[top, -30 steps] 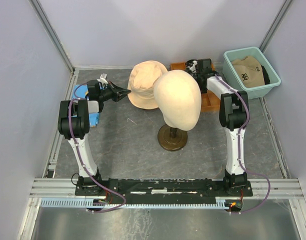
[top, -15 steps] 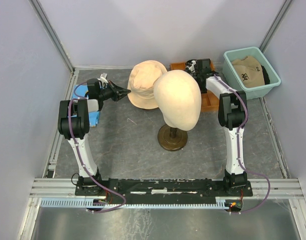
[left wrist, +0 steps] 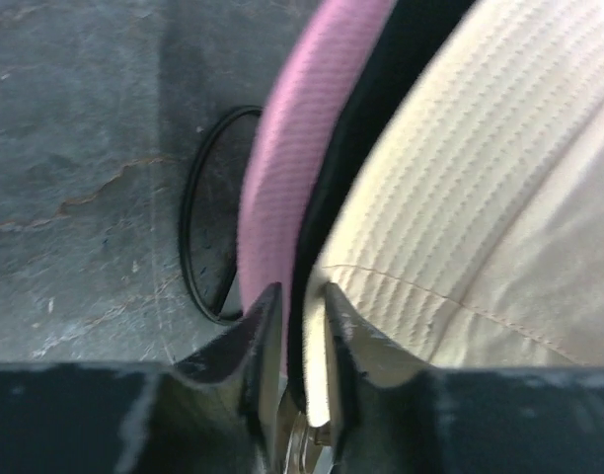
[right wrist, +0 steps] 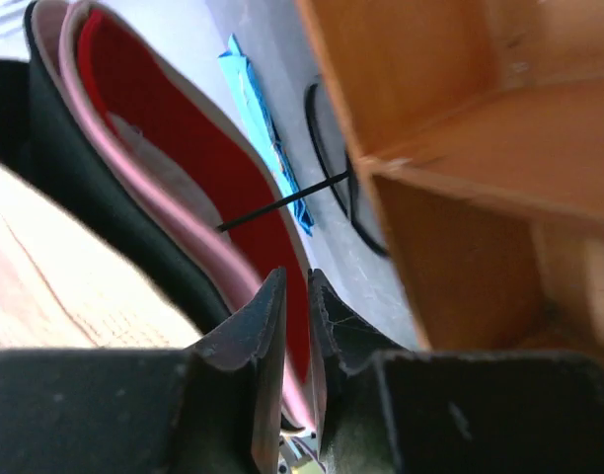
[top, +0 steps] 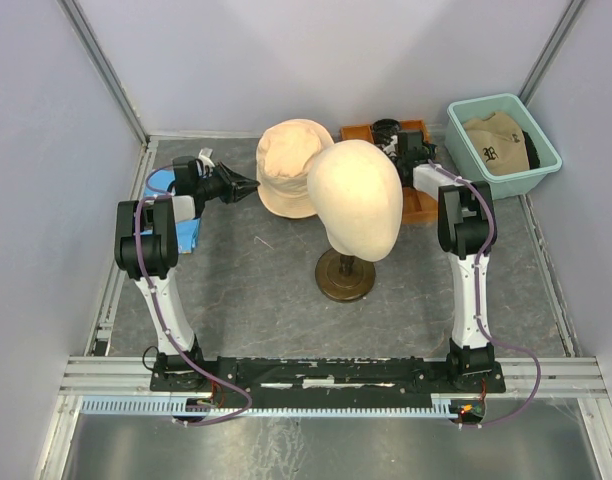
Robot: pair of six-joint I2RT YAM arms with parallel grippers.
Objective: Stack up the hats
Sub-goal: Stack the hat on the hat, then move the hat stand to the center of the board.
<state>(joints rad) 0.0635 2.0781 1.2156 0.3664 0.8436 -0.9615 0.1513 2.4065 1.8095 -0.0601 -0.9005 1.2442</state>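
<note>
1. From above: beige hat [top: 289, 165] crown-up at the back of the table [top: 256, 290], just behind the head [top: 356, 200] and partly hidden by it.
2. At the hat's left brim: left gripper [top: 252, 186], reaching in sideways, tips at the brim edge.
3. In the left wrist view: left gripper [left wrist: 294, 326] with jaws a narrow slit apart.
4. Stacked there: pink brim [left wrist: 282, 188] along the outer finger, black brim [left wrist: 381, 99] running down into the slit, beige hat [left wrist: 480, 178] over both.
5. Cannot tell whether pinching the black brim or free of it.
6. On the table past the pink brim: a thin black cable [left wrist: 186, 222] in a loop.
7. At the hat's right side, behind the head: right gripper [top: 388, 131], just beside the wooden tray [top: 423, 205].
8. In the right wrist view: right gripper [right wrist: 294, 296] with jaws almost together, the pink brim [right wrist: 184, 168], red on its inner face, passing into the gap.
9. Left of that: the black brim [right wrist: 95, 188], then beige cloth at the lower left corner.
10. Cannot tell whether clamped on the pink brim or loosened.
11. Right of the fingers: the tray wall, close by; beyond, a blue sheet [right wrist: 255, 99] flat on the table.
12. Tan cap [top: 491, 140], black emblem up, inside the teal tub [top: 481, 101] at the right rear corner, well apart from the stack.
13. Head upright on its brown stand [top: 344, 278], mid-table, between the arms.
</note>
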